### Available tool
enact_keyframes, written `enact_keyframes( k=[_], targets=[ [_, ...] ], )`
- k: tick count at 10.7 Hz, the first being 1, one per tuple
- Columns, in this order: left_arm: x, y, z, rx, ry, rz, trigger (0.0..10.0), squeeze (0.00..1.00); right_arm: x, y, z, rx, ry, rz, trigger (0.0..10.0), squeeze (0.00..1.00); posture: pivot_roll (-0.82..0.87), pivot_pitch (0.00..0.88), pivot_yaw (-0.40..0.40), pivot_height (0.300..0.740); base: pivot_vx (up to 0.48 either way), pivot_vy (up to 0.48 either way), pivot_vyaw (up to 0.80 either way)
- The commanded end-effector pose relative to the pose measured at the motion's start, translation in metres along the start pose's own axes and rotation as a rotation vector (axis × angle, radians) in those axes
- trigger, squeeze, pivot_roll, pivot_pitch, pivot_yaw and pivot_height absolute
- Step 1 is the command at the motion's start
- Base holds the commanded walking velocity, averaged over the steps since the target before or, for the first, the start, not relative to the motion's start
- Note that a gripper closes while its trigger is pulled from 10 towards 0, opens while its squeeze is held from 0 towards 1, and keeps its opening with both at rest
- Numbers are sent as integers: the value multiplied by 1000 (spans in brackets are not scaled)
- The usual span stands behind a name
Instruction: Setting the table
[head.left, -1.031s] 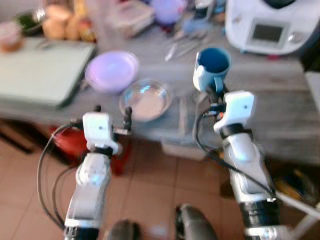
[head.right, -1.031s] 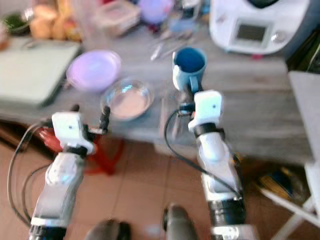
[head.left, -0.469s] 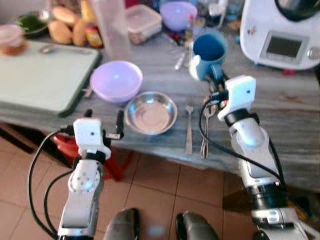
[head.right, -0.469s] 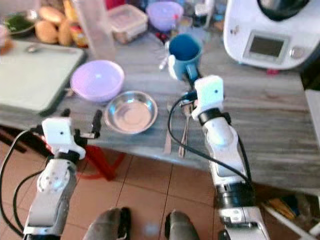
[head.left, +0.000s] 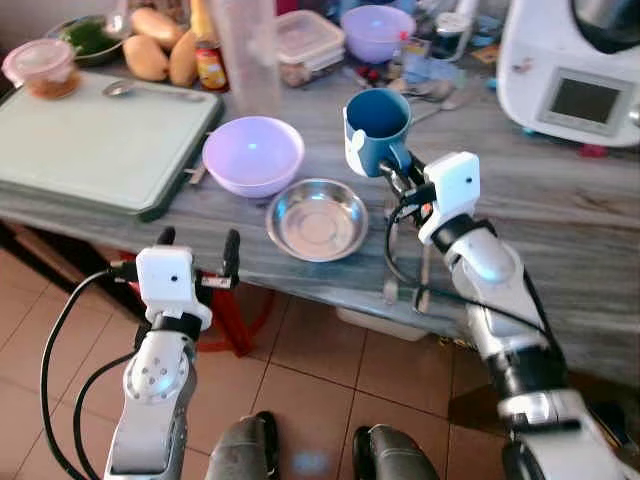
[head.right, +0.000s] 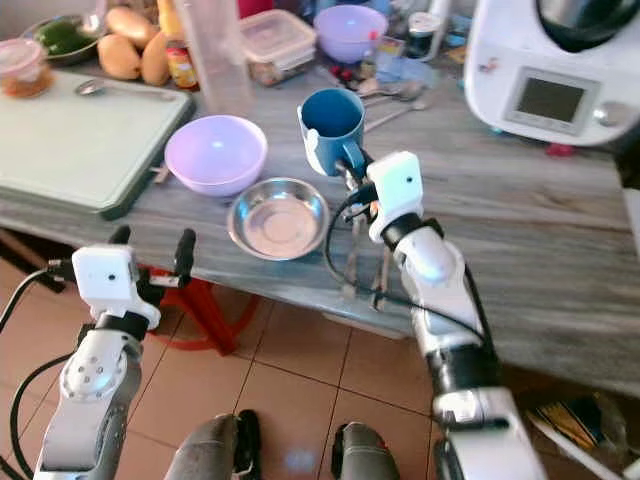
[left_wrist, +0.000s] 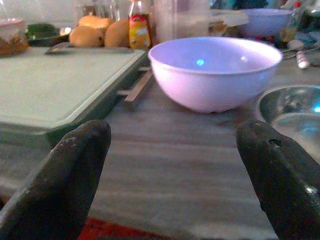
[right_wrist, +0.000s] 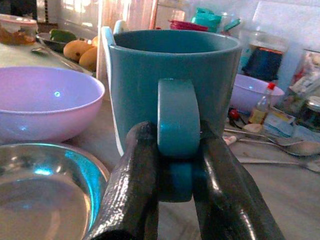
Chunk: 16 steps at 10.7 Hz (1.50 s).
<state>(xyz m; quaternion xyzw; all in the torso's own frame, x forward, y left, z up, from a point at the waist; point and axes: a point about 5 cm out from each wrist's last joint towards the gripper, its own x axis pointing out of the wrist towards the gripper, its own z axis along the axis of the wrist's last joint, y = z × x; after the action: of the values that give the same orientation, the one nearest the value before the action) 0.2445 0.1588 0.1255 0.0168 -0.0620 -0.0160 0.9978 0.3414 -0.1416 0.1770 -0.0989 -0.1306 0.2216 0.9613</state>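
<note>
From the head I see a grey wood-grain tabletop (head.left: 560, 215) over tiled floor, crowded with a green cutting board (head.left: 90, 140), a lilac bowl (head.left: 252, 154), a steel bowl (head.left: 317, 218), cutlery (head.left: 392, 262) and a white kitchen machine (head.left: 580, 60). My left gripper (head.left: 195, 262) hovers off the edge. On the left wrist, my fingers (left_wrist: 70, 170) are spread wide, holding nothing, facing the lilac bowl. On the right wrist, my right gripper (right_wrist: 175, 165) pinches the handle of the blue mug (right_wrist: 172, 85) beside both bowls.

You've got a white kitchen machine (head.left: 575, 60) at the worktop's (head.left: 560, 200) far right, mangoes (head.left: 160, 55) far left, a red stool (head.left: 235, 310) underneath.
</note>
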Motion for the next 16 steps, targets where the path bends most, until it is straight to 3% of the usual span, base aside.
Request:
enact_keyframes(
  k=[1, 16],
  targets=[
    [-3, 3, 3, 6, -5, 3, 10000, 0, 1, -7, 1, 4, -10, -14, 10000, 0, 56, 197, 3, 740, 0, 0, 0],
    [-2, -6, 5, -11, 3, -27, 10000, 0, 3, -4, -24, 36, 45, 45, 10000, 0, 54, 216, 18, 740, 0, 0, 0]
  ],
)
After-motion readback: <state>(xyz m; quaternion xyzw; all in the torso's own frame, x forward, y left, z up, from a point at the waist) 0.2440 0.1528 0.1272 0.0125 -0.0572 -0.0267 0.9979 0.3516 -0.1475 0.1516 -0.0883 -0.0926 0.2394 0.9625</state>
